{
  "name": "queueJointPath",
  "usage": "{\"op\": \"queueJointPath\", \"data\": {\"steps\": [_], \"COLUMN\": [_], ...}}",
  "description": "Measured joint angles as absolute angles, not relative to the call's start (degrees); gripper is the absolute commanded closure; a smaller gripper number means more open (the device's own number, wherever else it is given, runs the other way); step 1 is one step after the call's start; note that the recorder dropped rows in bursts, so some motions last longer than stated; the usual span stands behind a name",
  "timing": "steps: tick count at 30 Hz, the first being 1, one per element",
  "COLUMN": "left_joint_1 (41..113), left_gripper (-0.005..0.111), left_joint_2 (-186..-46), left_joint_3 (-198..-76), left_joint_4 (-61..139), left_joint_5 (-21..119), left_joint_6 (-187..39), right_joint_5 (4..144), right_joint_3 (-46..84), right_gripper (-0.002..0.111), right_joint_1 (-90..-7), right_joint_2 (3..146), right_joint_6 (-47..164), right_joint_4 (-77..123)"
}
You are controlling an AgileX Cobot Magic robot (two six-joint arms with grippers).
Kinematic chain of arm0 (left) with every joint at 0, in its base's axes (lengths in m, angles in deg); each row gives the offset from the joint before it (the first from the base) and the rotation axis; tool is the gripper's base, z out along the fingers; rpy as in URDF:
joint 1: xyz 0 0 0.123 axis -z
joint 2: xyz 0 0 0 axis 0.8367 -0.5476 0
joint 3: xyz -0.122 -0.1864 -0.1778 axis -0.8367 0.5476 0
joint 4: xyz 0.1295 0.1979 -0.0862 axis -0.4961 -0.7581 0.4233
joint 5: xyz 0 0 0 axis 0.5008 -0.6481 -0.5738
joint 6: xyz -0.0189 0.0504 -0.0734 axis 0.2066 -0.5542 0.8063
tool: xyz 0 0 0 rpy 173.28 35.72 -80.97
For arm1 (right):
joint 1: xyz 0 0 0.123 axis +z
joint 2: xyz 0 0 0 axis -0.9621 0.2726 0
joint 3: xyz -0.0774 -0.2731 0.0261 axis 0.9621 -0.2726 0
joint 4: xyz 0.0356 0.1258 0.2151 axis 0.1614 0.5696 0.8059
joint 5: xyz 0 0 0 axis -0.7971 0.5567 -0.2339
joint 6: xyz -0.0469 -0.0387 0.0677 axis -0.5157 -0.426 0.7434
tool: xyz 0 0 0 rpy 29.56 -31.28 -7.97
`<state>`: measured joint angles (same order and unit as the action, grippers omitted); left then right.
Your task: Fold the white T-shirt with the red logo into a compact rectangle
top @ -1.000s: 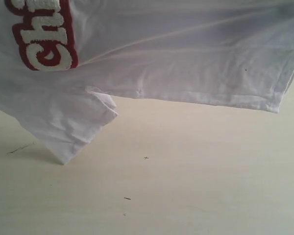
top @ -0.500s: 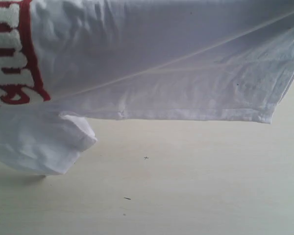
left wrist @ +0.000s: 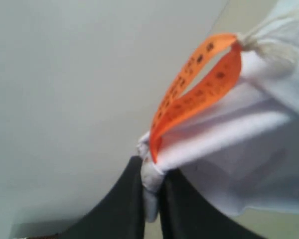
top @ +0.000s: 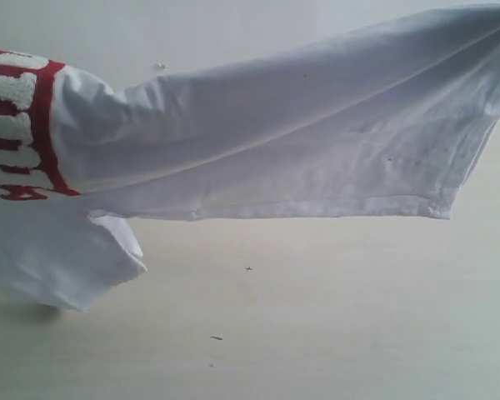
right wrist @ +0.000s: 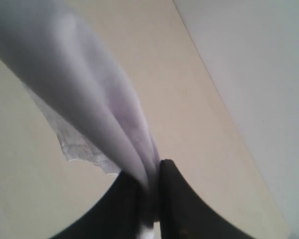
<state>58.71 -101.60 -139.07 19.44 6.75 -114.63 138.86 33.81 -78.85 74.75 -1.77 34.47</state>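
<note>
White T-shirt [top: 317,142]: lifted over the bench [top: 333,325], its cloth running out from each gripper's pinch and spread as a wide sheet in the exterior view.
Red logo [top: 21,125]: only in the exterior view, on the side the left gripper works; cut off by the edge, so the letters cannot be read.
Sleeve [top: 67,258]: hangs lowest, under the logo; whether its tip touches the bench cannot be told.
Left gripper [left wrist: 152,186]: pressed together on a bunched fold of the shirt; seen in its wrist view alone.
Orange tag [left wrist: 199,89]: a loop just beyond the left gripper's pinch, its print blurred; not seen in the other views.
Right gripper [right wrist: 147,185]: pinching a narrow gathered fold of the shirt, which rises away from it over the bench.
Hidden: both grippers lie outside the exterior view, and the hem corner [top: 442,212] hangs free below the side the right gripper works.
</note>
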Motion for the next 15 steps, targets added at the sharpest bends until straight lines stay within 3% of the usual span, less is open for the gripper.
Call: {"op": "queueJointPath", "data": {"steps": [15], "left_joint_1": [58.7], "left_gripper": [0.107], "left_joint_2": [-114.6], "left_joint_3": [-139.1], "left_joint_4": [24.7], "left_joint_5": [6.0], "left_joint_6": [-124.8], "right_joint_5": [138.3], "right_joint_3": [33.8], "right_gripper": [0.108], "right_joint_1": [-78.9], "right_joint_2": [86.5], "right_joint_6": [11.2], "right_joint_4": [29.5]}}
